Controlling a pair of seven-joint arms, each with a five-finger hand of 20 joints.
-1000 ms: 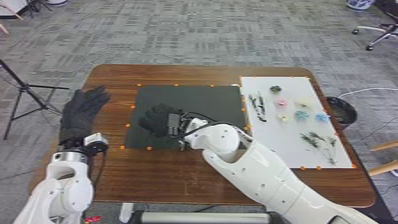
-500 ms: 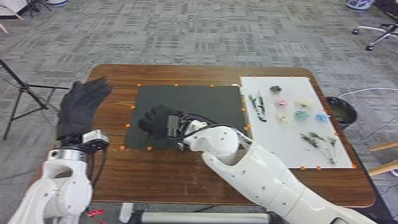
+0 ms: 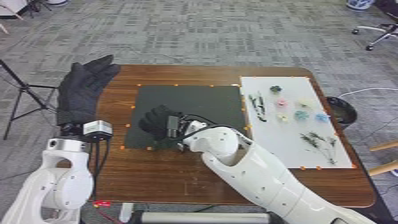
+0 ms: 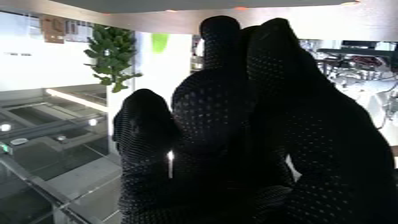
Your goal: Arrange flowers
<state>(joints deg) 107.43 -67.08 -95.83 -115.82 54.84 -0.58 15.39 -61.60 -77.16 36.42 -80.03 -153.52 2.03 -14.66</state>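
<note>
Left of the flowers point(image 3: 301, 115), the right robot hand point(image 3: 155, 123), relaxed and empty, is nearer than the open, empty left robot hand point(image 3: 80, 95).

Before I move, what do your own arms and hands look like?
Both arms are glossy white with rounded shells and small dark screw spots. The left hand and right hand wear black fabric gloves, finely dotted up close. Black cables run near both wrists, each carrying a small boxy fitting.
</note>
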